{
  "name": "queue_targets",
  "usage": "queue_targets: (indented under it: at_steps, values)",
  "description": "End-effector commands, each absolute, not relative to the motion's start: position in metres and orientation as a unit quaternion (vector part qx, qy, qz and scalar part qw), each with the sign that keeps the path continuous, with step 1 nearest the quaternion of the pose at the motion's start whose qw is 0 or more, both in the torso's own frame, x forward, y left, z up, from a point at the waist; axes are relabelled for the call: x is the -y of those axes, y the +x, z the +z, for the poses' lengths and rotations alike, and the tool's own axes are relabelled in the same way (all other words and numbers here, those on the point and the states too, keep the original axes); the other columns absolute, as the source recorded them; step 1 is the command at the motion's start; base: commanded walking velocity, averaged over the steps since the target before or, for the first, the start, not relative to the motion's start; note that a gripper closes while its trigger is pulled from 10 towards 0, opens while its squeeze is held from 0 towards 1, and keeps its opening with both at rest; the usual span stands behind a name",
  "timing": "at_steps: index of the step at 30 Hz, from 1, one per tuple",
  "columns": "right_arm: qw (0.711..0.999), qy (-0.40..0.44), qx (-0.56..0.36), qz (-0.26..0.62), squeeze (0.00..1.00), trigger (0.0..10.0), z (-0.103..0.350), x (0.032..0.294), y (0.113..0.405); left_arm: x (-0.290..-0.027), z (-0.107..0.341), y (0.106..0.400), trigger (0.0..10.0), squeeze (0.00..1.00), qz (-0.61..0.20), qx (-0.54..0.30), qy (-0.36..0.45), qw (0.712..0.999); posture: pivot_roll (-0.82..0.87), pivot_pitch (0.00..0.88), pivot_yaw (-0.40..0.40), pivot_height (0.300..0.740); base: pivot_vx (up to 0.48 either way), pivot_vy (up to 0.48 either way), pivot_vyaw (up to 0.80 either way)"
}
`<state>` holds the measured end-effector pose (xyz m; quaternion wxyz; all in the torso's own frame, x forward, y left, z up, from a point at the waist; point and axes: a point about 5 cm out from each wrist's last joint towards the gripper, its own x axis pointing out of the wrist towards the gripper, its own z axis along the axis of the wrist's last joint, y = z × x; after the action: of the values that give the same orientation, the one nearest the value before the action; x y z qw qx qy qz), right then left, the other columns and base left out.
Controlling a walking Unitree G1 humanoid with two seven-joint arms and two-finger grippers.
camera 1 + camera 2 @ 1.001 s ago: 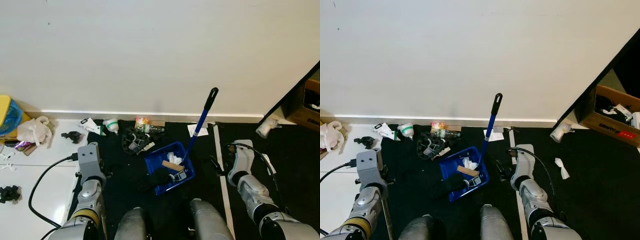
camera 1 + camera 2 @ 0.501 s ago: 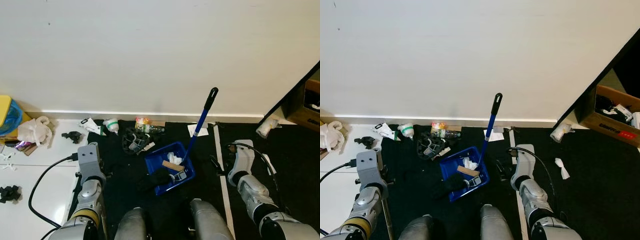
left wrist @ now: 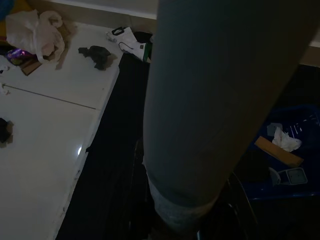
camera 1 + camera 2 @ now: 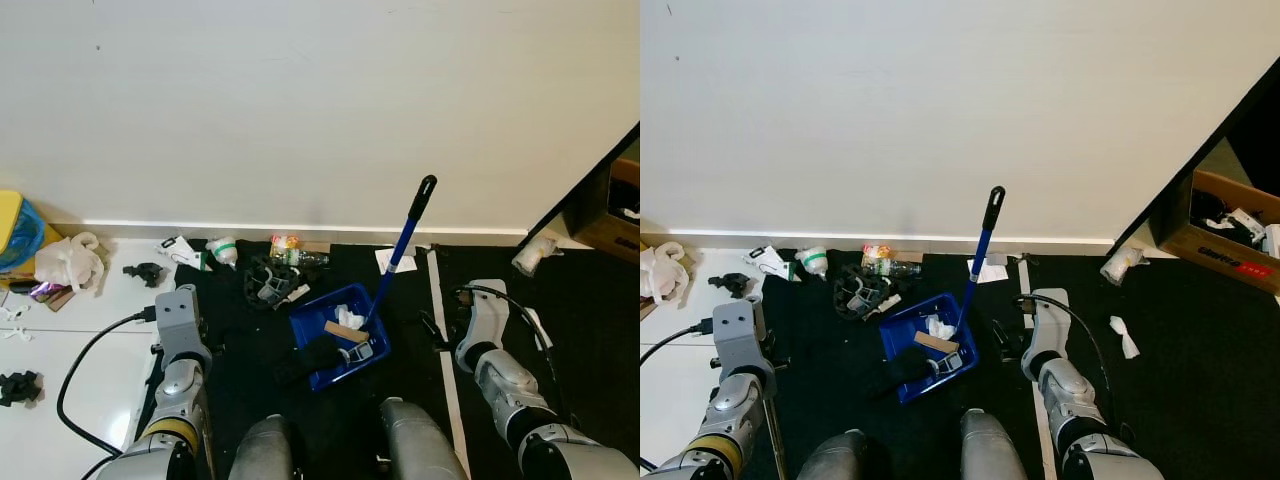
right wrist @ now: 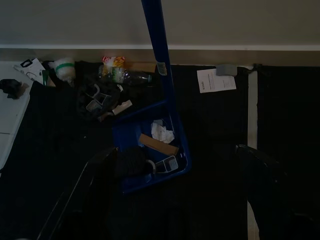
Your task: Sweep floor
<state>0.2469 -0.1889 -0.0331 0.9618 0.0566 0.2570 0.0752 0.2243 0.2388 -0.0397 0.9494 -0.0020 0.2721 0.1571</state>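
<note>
Dustpan (image 4: 340, 345) on black mat, part-filled, blue handle (image 4: 400, 248) upright; litter (image 4: 272, 280) beside it near wall. Both arms idle, pincer state: cannot tell. Next: sweep remaining litter into pan

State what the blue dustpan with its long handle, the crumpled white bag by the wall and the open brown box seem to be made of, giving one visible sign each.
Blue dustpan: probably moulded plastic, judging by its uniform colour and rigid thin walls; its long handle has a black grip.
Crumpled white bag: likely thin plastic film, soft and creased.
Open brown box: apparently cardboard, matte brown with folded flaps.
</note>
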Motion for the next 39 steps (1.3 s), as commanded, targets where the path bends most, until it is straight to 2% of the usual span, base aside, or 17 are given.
queue_targets:
  at_steps: [1,39]
  values:
    - [0.960,0.061,-0.266,0.070,0.00,10.0,-0.0360,0.1904,0.2437,-0.2306,-0.0500,0.2144,10.0,0.00,0.155,-0.297,-0.028,0.942,0.01,0.071,-0.040,0.740,0.000,0.000,0.00]
    - [0.960,0.066,-0.262,0.066,0.00,10.0,-0.0347,0.1900,0.2455,-0.2317,-0.0490,0.2156,10.0,0.00,0.157,-0.295,-0.029,0.942,0.01,0.089,-0.036,0.740,0.000,0.000,0.00]
